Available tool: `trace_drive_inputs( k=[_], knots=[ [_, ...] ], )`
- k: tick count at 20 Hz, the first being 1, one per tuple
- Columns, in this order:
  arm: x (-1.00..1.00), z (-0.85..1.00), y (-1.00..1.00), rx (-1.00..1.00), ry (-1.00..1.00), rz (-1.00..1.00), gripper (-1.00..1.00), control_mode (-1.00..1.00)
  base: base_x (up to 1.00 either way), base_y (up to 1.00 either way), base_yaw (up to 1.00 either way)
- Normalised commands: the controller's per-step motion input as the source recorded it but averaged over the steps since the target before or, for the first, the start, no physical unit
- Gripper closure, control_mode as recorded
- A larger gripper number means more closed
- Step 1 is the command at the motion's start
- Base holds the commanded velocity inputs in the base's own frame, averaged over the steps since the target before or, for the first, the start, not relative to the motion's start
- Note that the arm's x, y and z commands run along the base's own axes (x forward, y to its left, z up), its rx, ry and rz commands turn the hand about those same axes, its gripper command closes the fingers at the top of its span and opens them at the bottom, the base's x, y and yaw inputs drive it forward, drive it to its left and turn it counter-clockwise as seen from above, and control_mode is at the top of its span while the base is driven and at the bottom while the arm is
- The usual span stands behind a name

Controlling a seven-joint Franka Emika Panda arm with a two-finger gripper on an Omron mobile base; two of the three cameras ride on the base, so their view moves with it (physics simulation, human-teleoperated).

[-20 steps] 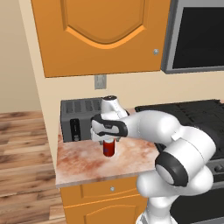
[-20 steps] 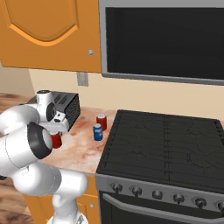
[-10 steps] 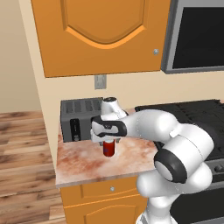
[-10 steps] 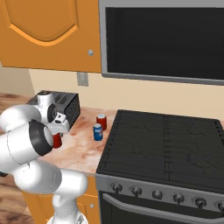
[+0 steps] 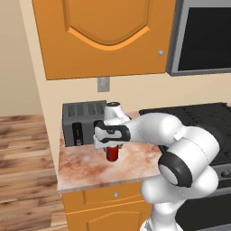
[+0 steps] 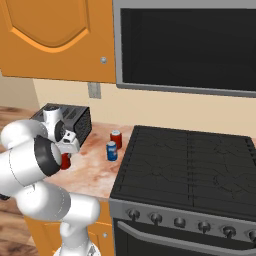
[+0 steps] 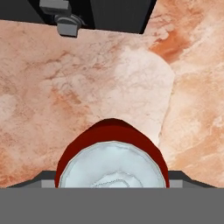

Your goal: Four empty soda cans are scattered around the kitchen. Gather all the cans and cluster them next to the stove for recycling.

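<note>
Fingers [image 5: 112,149] sit over a red can [image 5: 112,154] on the counter [image 5: 81,169] before the toaster [image 5: 83,122]; we cannot tell their opening or grip. We read no labels.

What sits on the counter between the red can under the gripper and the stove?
In the right base view, a blue soda can and another red soda can stand between the red soda can under the gripper and the black stove.
</note>
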Motion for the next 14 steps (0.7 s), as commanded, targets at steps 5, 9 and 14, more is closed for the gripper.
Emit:
trace_drive_inputs(
  k=[5, 9, 14],
  knots=[
    [0.0, 0.0, 0.01, 0.0, 0.0, 0.0, 1.0, -1.0, 0.0, 0.0, 0.0],
    [0.0, 0.01, 0.0, 0.0, 0.0, 0.0, 1.0, -1.0, 0.0, 0.0, 0.0],
    [0.0, 0.15, -0.11, 0.0, 0.0, 0.0, 1.0, -1.0, 0.0, 0.0, 0.0]
  ],
)
